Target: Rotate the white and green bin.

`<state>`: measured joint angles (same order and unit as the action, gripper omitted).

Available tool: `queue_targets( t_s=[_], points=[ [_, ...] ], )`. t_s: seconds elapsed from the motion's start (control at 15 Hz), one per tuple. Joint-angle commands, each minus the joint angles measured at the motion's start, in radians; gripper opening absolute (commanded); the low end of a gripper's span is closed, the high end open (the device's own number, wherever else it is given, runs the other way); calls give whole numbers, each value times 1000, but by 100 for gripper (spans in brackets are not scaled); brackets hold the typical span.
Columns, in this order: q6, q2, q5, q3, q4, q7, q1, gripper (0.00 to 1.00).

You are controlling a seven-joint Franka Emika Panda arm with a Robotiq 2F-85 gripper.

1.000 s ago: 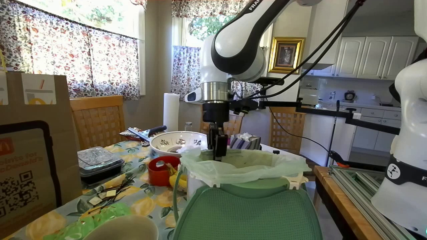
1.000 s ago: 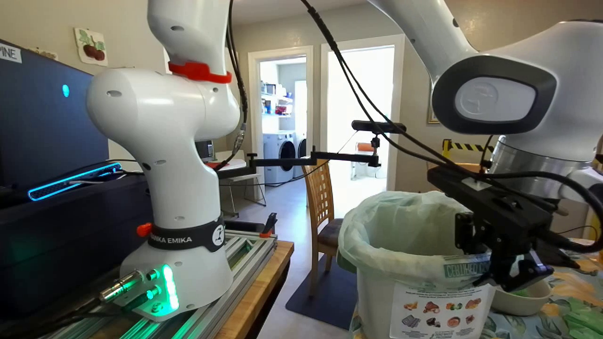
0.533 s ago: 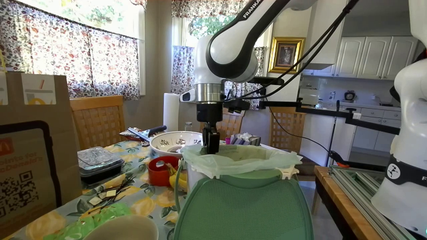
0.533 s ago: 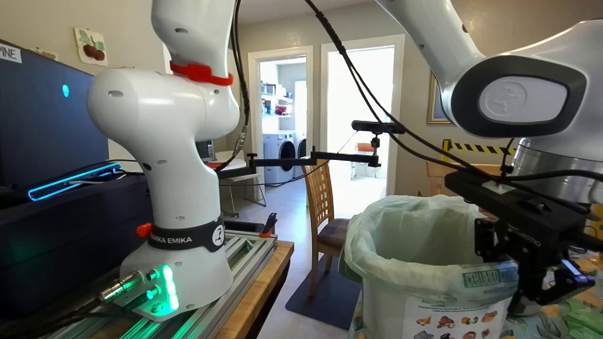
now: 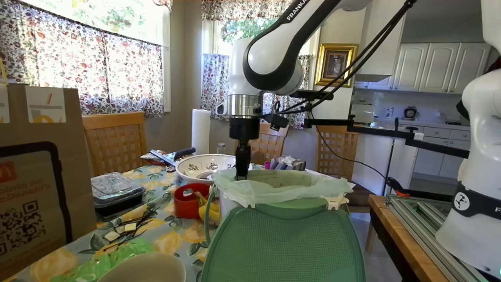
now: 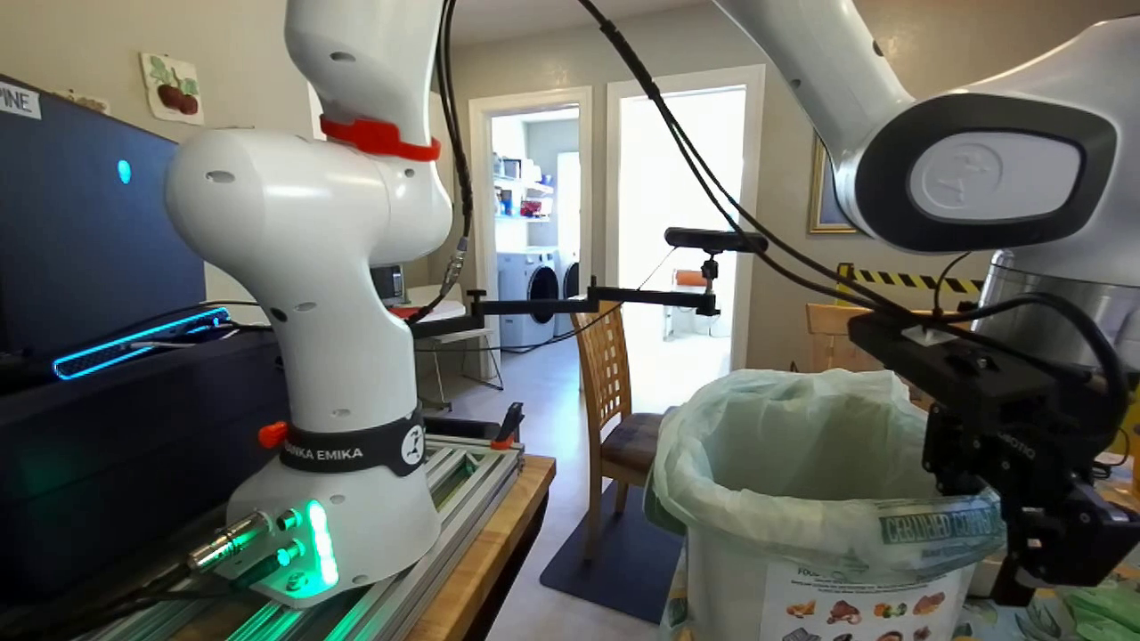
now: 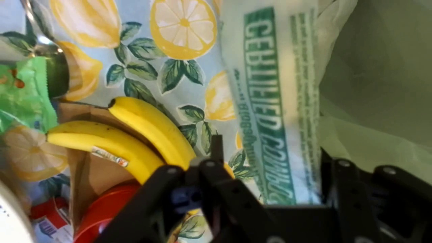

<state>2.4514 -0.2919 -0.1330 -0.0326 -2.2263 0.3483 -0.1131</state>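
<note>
The white and green bin stands upright at the table's edge. Its green panel faces the camera in an exterior view, and its white labelled body shows in an exterior view. A pale crinkled liner with green lettering folds over the rim. My gripper straddles that rim, one finger inside the bin and one outside. In the wrist view the jaws of the gripper stand apart, with visible space between the outer finger and the liner. Whether the inner finger touches the liner, I cannot tell.
Beside the bin lie bananas and a red container. A patterned white bowl sits behind them. A pale bowl, a green packet, a black food box and a paper bag are also on the table.
The gripper has opened and turned a little at the wrist. Bin and gripper together have shifted, rightward in one exterior view and slightly leftward in another; over the last half second the bin barely moved.
</note>
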Motion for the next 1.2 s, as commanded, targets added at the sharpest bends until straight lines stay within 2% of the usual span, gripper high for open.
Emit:
queue_targets(
  t_s=[0.0,0.13,0.2,0.27,0.33,0.47,0.53,1.13],
  points=[
    [-53,20,29,13,0,-43,13,27],
    [-73,27,26,10,2,-25,12,14],
    [-93,32,4,-3,8,28,-1,5],
    [-114,36,5,-5,12,59,-4,2],
    [-153,46,-5,-15,20,141,-17,4],
    [-196,59,-7,-19,36,274,-30,0],
    [-211,63,-2,-17,46,327,-34,3],
    [-360,46,-12,-4,156,813,-66,3]
  ],
)
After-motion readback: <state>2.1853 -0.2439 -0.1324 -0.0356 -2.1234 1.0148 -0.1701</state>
